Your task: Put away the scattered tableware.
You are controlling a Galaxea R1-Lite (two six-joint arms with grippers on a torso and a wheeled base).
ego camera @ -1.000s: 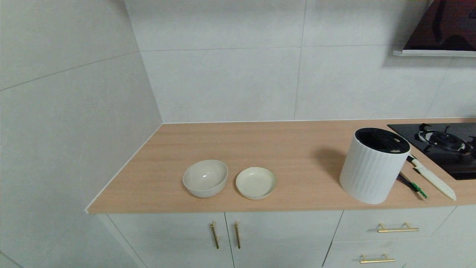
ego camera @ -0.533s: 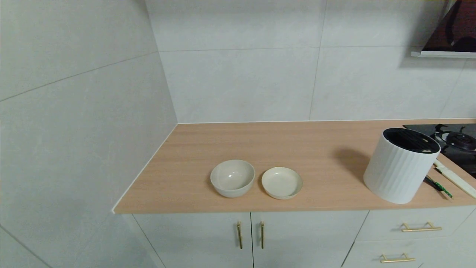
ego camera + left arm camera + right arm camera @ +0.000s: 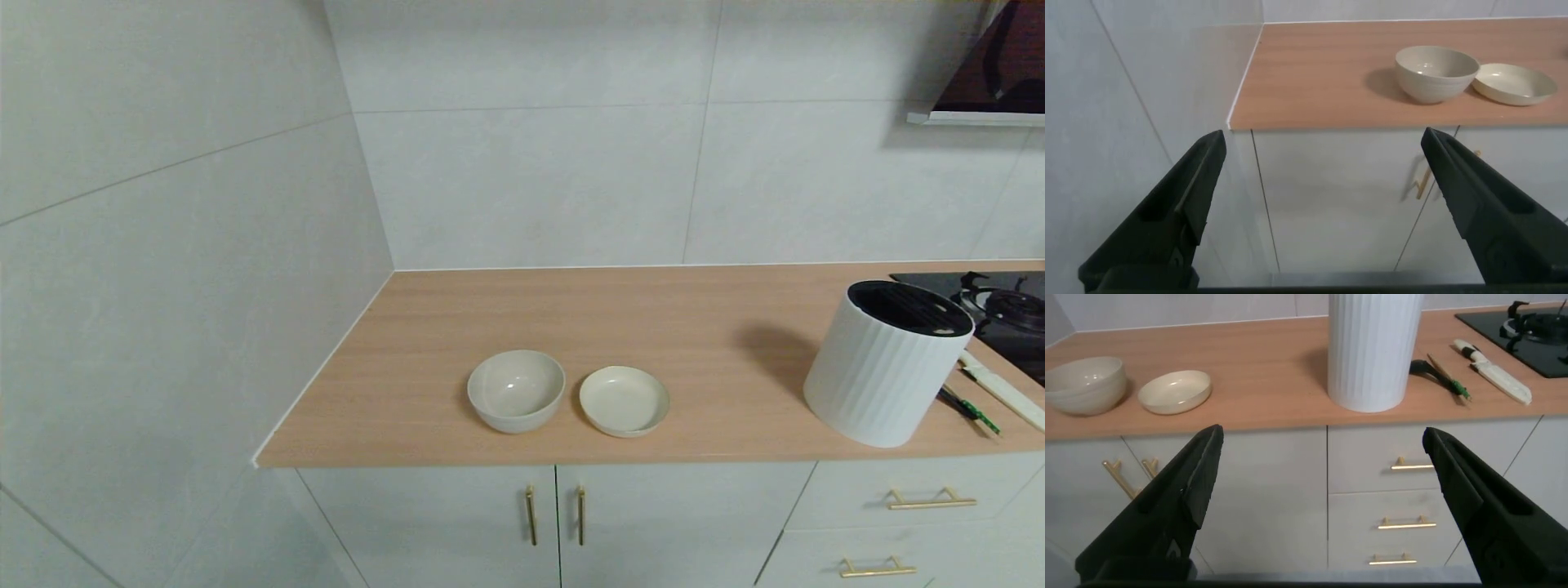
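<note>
Bowl (image 3: 516, 390) beside dish (image 3: 624, 399) on counter (image 3: 653, 327) — we note left gripper (image 3: 1323, 140) and right gripper (image 3: 1324, 436), jaws wide apart.

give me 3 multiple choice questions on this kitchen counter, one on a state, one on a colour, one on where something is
1. The bowl is: A upside down; B upright and empty; C full of food.
2. The top of the white holder is: A black; B red; C green.
3. The knife lies: A inside the bowl; B on the counter right of the holder; C on the floor.

Answers: B, its hollow faces up with nothing in it; A, the slotted insert at the rim is black; B, it lies flat between the holder and the stove.
</note>
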